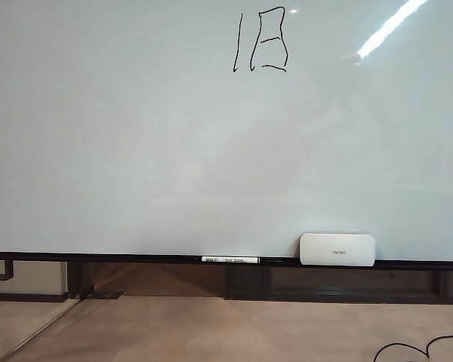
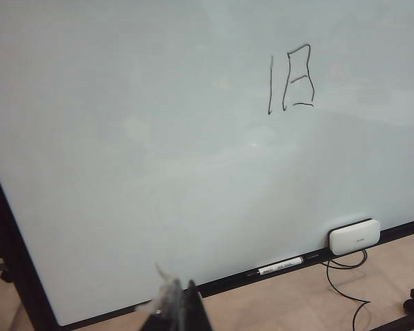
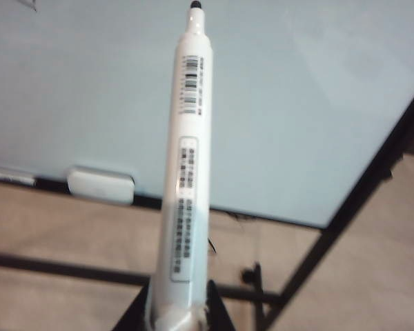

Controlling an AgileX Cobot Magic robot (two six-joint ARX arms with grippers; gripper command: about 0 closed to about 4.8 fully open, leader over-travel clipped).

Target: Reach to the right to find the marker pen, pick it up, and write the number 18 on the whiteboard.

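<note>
The whiteboard fills the exterior view, with the number 18 in thin black strokes near its top. The left wrist view also shows the whiteboard and the number 18. My right gripper is shut on the marker pen, a white labelled barrel whose short dark tip points toward the whiteboard. I cannot tell whether the tip touches it. My left gripper is shut and holds nothing, low in front of the board's bottom rail. Neither gripper appears in the exterior view.
A white rounded eraser sits on the black bottom rail, with a second white marker lying beside it. Both show in the left wrist view: the eraser and the marker. A black cable trails on the floor.
</note>
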